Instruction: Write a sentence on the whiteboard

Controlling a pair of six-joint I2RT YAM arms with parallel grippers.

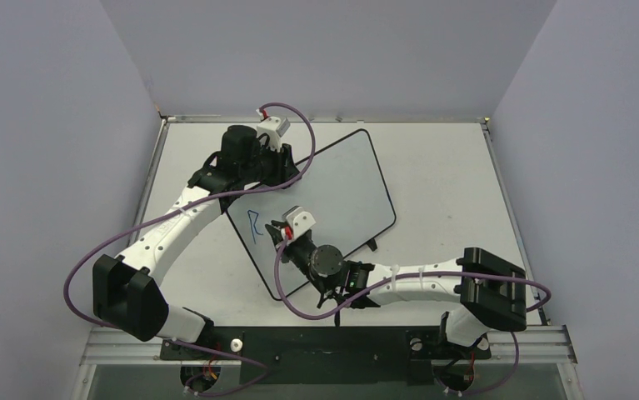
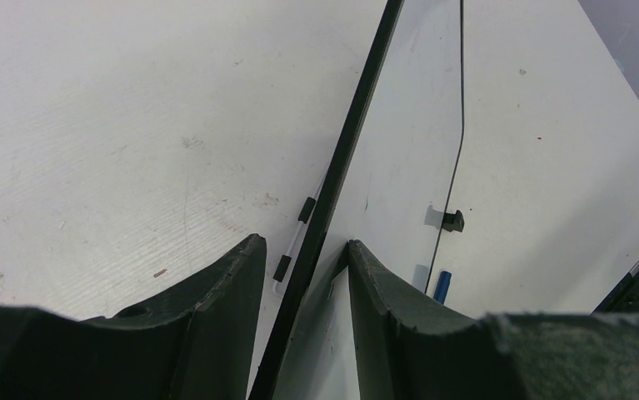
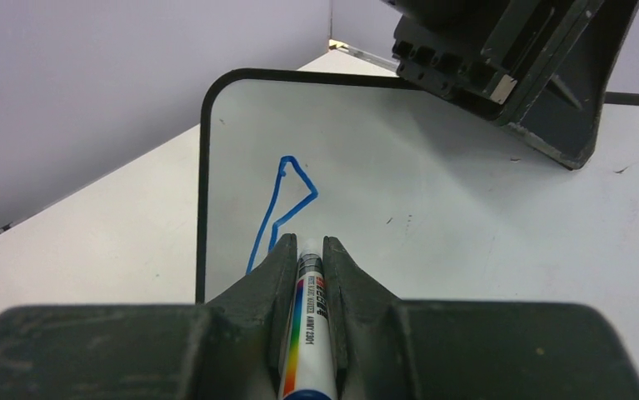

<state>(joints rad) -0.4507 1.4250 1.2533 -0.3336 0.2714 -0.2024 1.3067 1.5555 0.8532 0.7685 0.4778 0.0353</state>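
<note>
Holding whiteboard (image 1: pixel 341 187) by its far-left edge: L gripper (image 2: pixel 306 246), fingers clamped either side of the black frame. R gripper (image 3: pixel 303 243) fingers squeezed tight on marker (image 3: pixel 306 308), which points at board just beside the letter (image 3: pixel 287 196). Only one blue angular letter there, nr board's left edge. Board sits mid-table (image 1: pixel 449 167), skewed.

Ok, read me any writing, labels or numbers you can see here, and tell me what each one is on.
"R": one blue handwritten letter on the whiteboard.
Small print on the marker barrel in the right gripper: too blurred to read.
Nothing else legible.
</note>
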